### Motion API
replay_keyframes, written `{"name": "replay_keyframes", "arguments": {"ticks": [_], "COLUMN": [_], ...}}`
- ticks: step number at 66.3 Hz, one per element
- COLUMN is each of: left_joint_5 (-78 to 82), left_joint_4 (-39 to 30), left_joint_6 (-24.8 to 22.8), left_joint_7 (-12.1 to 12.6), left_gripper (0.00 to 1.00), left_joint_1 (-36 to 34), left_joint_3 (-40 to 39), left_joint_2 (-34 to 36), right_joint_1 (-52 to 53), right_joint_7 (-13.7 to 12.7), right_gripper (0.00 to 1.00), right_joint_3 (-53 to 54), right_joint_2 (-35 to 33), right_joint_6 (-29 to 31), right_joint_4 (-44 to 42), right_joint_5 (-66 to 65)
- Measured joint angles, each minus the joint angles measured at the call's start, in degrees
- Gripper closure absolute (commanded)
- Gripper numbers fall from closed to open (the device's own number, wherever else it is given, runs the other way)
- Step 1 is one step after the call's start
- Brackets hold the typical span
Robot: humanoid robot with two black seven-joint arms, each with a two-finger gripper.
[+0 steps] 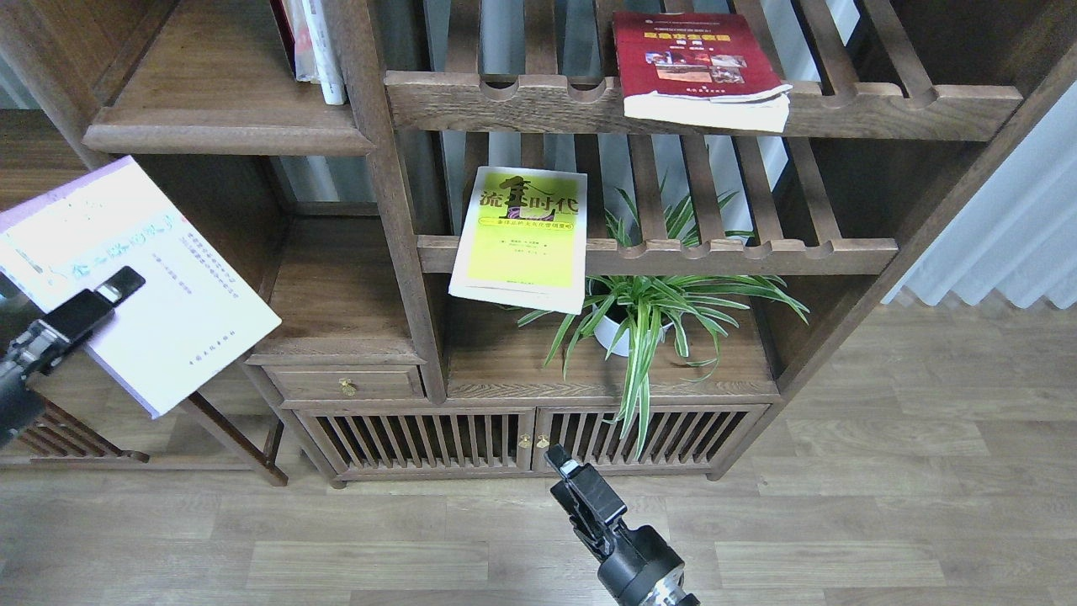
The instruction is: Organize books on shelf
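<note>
Left fingers [109, 290] pinching lavender book [160, 303], red book [694, 59] on slatted rack [883, 109]

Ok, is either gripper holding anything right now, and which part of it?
The left gripper grips the pale lavender book by the cover's left side, near its spine edge. The right gripper holds nothing.

Wood-plank floor [883, 505], dark cabinet [538, 438], pale curtain [1010, 227].
</note>
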Motion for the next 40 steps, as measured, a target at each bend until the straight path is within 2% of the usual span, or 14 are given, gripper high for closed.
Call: {"name": "replay_keyframes", "arguments": {"ticks": [12,23,40], "left_joint_5": [-0.2,0.0,1.2], "left_joint_4": [0.9,3.0,4.7], "left_joint_6": [0.0,0.0,0.0], "left_joint_7": [0.1,2.1,3.0], "left_gripper": [0.94,0.94,0.94], "left_joint_1": [-3.9,-12.2,-21.8], "left_joint_3": [-2.1,-1.5,1.5], "left_joint_2": [3.7,5.4,5.5], "right_joint_1": [0.0,0.0,0.0], "right_joint_7": [-0.1,-0.1,-0.1], "right_gripper": [0.01,0.01,0.01], "right_joint_3": [-0.1,-0.2,-0.2], "right_joint_2": [0.0,0.0,0.0], "right_joint_6": [0.0,0.0,0.0], "right_joint_4": [0.0,0.0,0.0], "right_joint_5": [0.2,0.2,0.2]}}
